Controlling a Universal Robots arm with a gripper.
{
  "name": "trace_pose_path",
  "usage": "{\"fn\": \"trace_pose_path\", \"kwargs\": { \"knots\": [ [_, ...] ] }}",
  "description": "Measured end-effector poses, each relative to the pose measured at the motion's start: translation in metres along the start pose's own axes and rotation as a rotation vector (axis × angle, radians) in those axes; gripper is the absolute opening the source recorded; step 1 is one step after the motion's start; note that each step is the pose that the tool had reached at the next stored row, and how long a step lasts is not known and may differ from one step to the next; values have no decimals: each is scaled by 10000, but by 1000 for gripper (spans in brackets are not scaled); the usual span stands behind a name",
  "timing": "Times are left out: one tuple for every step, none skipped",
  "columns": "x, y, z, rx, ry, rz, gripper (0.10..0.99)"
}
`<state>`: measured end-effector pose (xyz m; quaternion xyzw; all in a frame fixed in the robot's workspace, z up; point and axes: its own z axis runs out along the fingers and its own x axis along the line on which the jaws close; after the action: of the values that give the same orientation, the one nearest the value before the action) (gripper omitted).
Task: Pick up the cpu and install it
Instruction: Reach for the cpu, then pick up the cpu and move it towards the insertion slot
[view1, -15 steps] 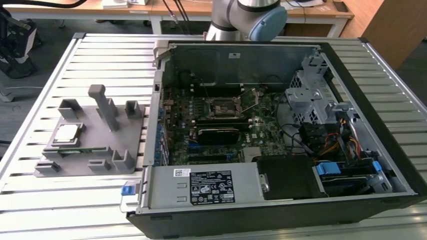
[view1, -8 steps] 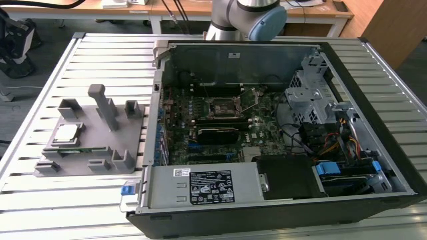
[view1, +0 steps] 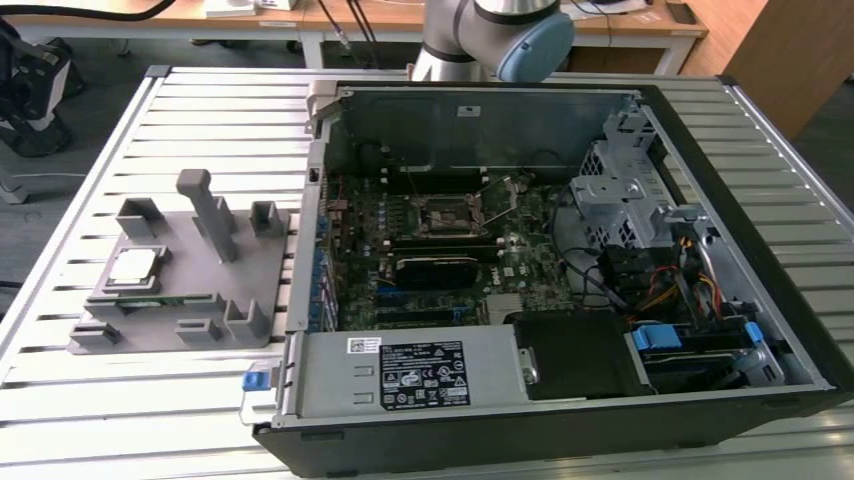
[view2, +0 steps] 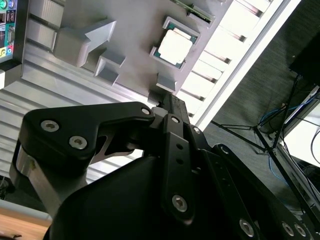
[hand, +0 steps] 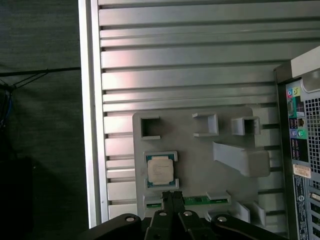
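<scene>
A white label is carried by the power supply (view1: 400, 375) at the exterior view's lower middle; its print is too small to be told. At that view's left, on the table (view1: 80, 400), the cpu (view1: 134, 266) is seated flat in a recess of the fixture (view1: 187, 290), likely so that sliding is prevented. The hand (hand: 172, 200) is held over the fixture, clear of the cpu, its fingers closed together with nothing gripped. Farther off, the socket (view1: 441, 212) is seen inside the open case (view1: 534, 440).

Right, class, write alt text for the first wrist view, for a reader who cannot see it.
A silvery cpu sits in a recess of a grey fixture block on a slatted metal table. The black end effector hangs near the cpu, holding nothing; a computer case stands beside the block.
</scene>
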<state>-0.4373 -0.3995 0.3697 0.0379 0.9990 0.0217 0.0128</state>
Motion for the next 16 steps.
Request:
{"fn": "trace_pose_path", "kwargs": {
  "knots": [
    [0, 0, 3, 0, 4, 0, 106],
    [0, 0, 6, 1, 8, 1, 106],
    [0, 0, 9, 1, 11, 0, 106],
    [0, -1, 12, 1, 18, 1, 106],
    [0, -1, 14, 2, 25, 1, 106],
    [0, -1, 17, 3, 36, 1, 106],
    [0, -1, 22, 4, 55, 2, 106],
    [1, -1, 26, 6, 77, 3, 106],
    [1, -1, 30, 7, 90, 4, 106],
    [1, -1, 34, 8, 106, 5, 106],
    [1, -2, 37, 10, 119, 5, 106],
    [1, -2, 41, 10, 125, 5, 106],
    [1, -2, 44, 10, 133, 5, 106],
    [1, -2, 47, 11, 137, 6, 106],
    [1, -2, 50, 11, 137, 6, 106],
    [1, -3, 53, 10, 142, 5, 106]
  ]
}}
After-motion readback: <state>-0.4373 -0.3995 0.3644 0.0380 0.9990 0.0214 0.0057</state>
